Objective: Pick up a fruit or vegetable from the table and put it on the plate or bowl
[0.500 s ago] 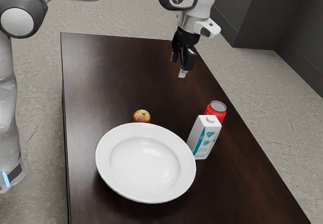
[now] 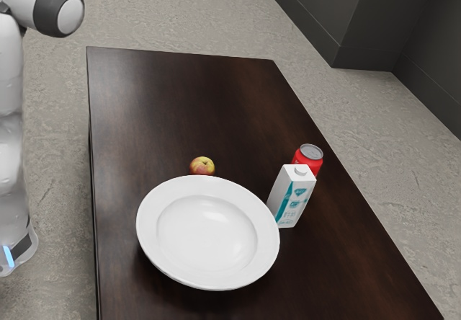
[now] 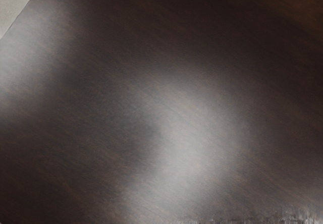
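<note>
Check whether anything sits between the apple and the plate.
Nothing visible: the apple lies right beside the plate, at its rim. The carton and can stand clear, on the exterior view's right of the plate.

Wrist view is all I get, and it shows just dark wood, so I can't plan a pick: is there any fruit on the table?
Observer: Yes, one apple lies on the table, seen in the exterior view.
Operator: Where's the plate from it?
Observer: The white plate sits right beside the apple, on the side nearer the camera; I cannot tell whether they touch.
Operator: Anything in the way?
Observer: A carton stands upright at the plate's side toward the exterior view's right, with a red can just behind it, both apart from the apple.
</note>
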